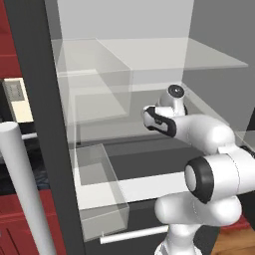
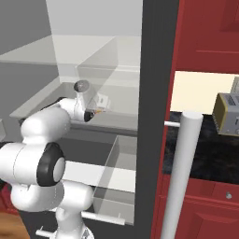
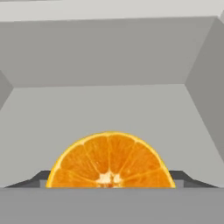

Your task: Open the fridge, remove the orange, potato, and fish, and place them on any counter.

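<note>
Orange flesh, a single cut half (image 3: 109, 161) with its segments facing the lens, sits closest to the hand camera, right between the two dark finger tips of the gripper (image 3: 111, 181), which flank it low on either side. From these pictures I cannot tell whether the jaws have yet pinched the fruit or stand a little clear of it; my guess is that the hand is lined up this way to take the orange across its width. That orange is inside a grey fridge (image 1: 45, 124) compartment, with bare grey-white walls behind. From the base cameras, one white arm (image 2: 46, 123) reaches in over a glass shelf (image 1: 164, 55) at mid height, a speck of orange showing at the hand (image 2: 96, 111). One clear door bin (image 1: 99, 189) hangs below, and two white rod handles (image 1: 22, 189) stand in front. Neither potato nor fish can be made out, so all three items appear left to move.
</note>
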Robot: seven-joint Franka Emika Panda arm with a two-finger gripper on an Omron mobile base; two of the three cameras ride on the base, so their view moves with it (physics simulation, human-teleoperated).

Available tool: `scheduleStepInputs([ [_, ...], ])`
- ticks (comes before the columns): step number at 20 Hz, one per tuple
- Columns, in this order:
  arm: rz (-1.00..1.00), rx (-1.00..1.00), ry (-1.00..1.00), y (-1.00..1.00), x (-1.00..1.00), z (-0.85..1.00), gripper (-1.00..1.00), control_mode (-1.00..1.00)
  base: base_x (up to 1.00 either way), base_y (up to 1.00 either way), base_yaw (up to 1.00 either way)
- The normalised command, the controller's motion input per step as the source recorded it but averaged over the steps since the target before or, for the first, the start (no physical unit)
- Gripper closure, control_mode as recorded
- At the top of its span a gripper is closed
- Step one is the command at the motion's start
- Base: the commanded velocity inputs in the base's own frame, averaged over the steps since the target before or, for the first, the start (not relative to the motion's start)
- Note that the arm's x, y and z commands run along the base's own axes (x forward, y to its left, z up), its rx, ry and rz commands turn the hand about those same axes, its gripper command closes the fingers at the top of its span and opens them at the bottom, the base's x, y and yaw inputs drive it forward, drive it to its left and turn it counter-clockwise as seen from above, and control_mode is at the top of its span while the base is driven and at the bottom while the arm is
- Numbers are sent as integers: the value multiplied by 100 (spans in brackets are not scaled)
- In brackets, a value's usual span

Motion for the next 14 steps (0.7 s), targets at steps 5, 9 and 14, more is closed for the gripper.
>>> scheduleStepInputs([
  [5, 1, 1, -29, 0, -72, -5, 100, -100, 0, 0, 0],
  [9, 4, 4, -24, -4, -100, 60, 100, -100, 0, 0, 0],
  [14, 1, 2, -1, -1, -100, 87, 100, -100, 0, 0, 0],
])
